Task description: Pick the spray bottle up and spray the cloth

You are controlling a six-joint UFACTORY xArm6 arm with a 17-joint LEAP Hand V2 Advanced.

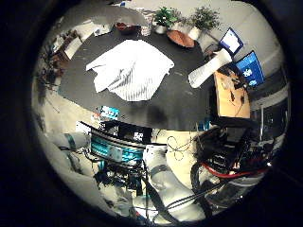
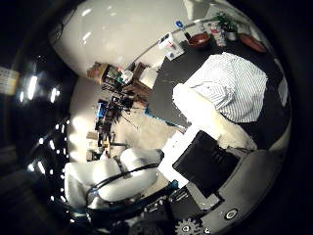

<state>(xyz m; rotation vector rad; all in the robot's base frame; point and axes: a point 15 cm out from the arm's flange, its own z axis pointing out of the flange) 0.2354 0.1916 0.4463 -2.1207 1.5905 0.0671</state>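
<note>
A white cloth with thin stripes (image 1: 130, 68) lies crumpled on a round dark table (image 1: 180, 99), far below my palm. I cannot make out a spray bottle in either view. In the thumb side view a black part of the hand (image 2: 205, 161) stretches toward the cloth (image 2: 234, 85). Nothing lies in the palm.
At the table's far rim stand two potted plants (image 1: 165, 16) (image 1: 204, 18), a dark red bowl (image 1: 128, 27) and a brown dish (image 1: 181, 38). A wooden desk (image 1: 232, 92) with lit screens stands beside the table. The white arm (image 1: 165, 179) and its base are below.
</note>
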